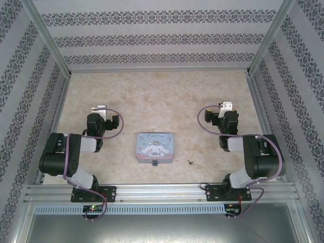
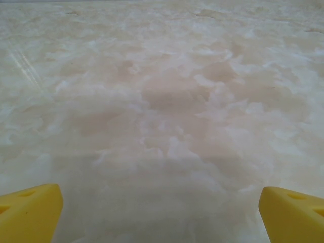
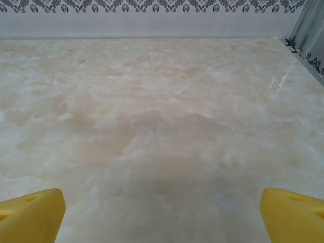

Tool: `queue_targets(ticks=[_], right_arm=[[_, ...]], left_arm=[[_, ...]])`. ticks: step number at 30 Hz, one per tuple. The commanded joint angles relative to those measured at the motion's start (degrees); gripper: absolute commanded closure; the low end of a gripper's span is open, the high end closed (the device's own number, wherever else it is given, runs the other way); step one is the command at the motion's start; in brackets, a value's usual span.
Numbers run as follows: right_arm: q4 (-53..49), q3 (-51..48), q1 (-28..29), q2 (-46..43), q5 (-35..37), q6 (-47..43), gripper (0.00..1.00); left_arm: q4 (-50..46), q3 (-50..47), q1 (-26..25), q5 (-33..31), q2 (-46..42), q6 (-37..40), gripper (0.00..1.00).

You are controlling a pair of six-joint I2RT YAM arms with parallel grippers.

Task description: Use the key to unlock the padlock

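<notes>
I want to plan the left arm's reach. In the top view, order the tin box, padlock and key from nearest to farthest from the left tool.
From the left tool:
1. The tin box, mid-table, on its right.
2. The padlock, at the tin's near edge.
3. The key, lying further right of the padlock.

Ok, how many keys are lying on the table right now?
1. The tiny thin dark metal key lies on the beige marbled table, just right of the light-blue cartoon tin box. Another could be hidden inside that box.
</notes>
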Motion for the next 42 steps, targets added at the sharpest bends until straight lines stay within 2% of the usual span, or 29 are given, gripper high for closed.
queue_targets(ticks=[1,3,5,9,11,14,16,19,23,26,28,30,32,37,42], right_arm=[[1.5,0.2,-0.9,-0.6,-2.2,1.0,0.02],[-1.6,1.4,-1.1,-2.2,-1.5,1.7,0.02],[-6.3,2.8,-1.1,-4.7,-1.1,1.6,0.02],[-18.1,5.8,-1.1,-9.7,0.5,4.5,0.02],[-24.8,7.8,-1.2,-11.7,1.9,9.3,0.02],[-29.8,9.9,-1.2,-14.6,-1.0,11.7,0.02],[-32.7,11.8,-1.7,-16.0,-4.3,15.2,0.02],[-35.0,13.7,-1.8,-17.4,-13.0,19.3,0.02],[-38.4,15.3,-1.4,-18.3,-24.9,26.4,0.02],[-44.4,16.1,0.3,-18.7,-31.9,29.1,0.06],[-47.4,15.5,3.4,-19.8,-33.7,29.7,0.09],[-52.3,15.3,8.9,-21.2,-32.1,29.0,0.1],[-57.0,15.1,14.7,-22.6,-27.4,28.9,0.1],[-59.7,12.8,28.2,-24.1,-20.1,34.6,0.14],[-60.5,10.6,35.2,-24.4,-16.3,38.9,0.14]], left_arm=[[0.8,1.3,0.8,1.1,-0.1,1.1,0.0],[0.5,1.3,0.8,0.6,-0.5,1.0,0.0],[-4.3,3.3,0.8,-1.1,-2.8,0.2,0.0],[-19.1,9.1,0.8,-2.7,-6.4,-1.3,0.0],[-24.0,10.6,0.8,-2.7,-8.4,-3.0,0.0],[-31.7,13.4,0.8,-2.7,-11.8,-7.9,0.0],[-37.4,15.7,0.7,-2.9,-13.9,-12.7,0.0],[-46.8,19.7,0.5,-0.2,-16.4,-20.3,0.0],[-54.9,21.6,-0.9,7.8,-18.5,-27.8,0.0],[-57.4,20.0,-4.3,11.7,-21.3,-30.4,0.0],[-58.6,18.4,-7.3,12.5,-23.8,-31.3,0.0],[-60.2,16.9,-10.8,12.6,-26.2,-32.1,0.0],[-62.0,15.5,-13.6,12.4,-28.3,-33.4,0.0],[-62.1,10.4,-19.7,14.5,-32.3,-38.2,0.06],[-63.3,7.9,-24.0,15.6,-35.0,-41.1,0.1]])
